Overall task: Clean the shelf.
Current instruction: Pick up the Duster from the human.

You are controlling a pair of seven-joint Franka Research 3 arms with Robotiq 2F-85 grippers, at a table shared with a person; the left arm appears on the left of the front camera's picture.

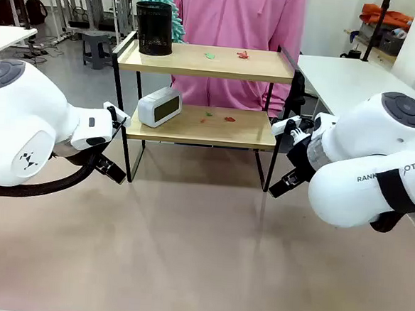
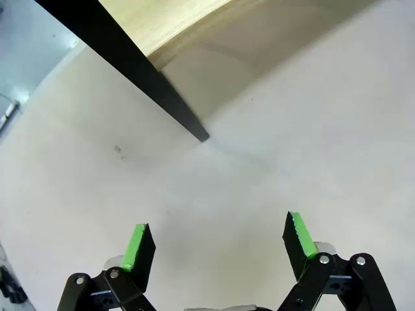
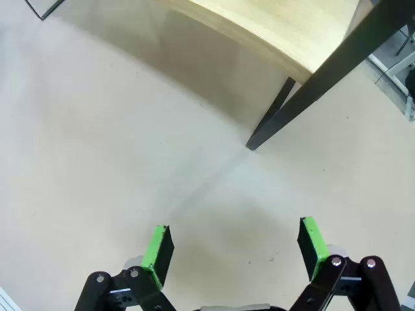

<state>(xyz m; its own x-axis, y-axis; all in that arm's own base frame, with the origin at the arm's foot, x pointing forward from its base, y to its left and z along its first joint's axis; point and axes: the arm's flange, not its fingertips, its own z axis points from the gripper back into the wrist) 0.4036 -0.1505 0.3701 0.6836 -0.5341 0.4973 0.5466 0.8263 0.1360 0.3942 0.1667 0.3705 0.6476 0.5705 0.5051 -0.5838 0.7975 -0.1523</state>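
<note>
The left gripper (image 2: 218, 241) and right gripper (image 3: 237, 245), both spread empty, flank the two-tier light-wood, black-framed shelf (image 1: 192, 65).

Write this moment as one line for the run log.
shelf: scraps on both boards | left gripper: open, empty | right gripper: open, empty | cleaning: not done

Left gripper (image 2: 218, 232) and right gripper (image 3: 235, 234) hover, fingers (image 2: 138, 246) spread.
</note>
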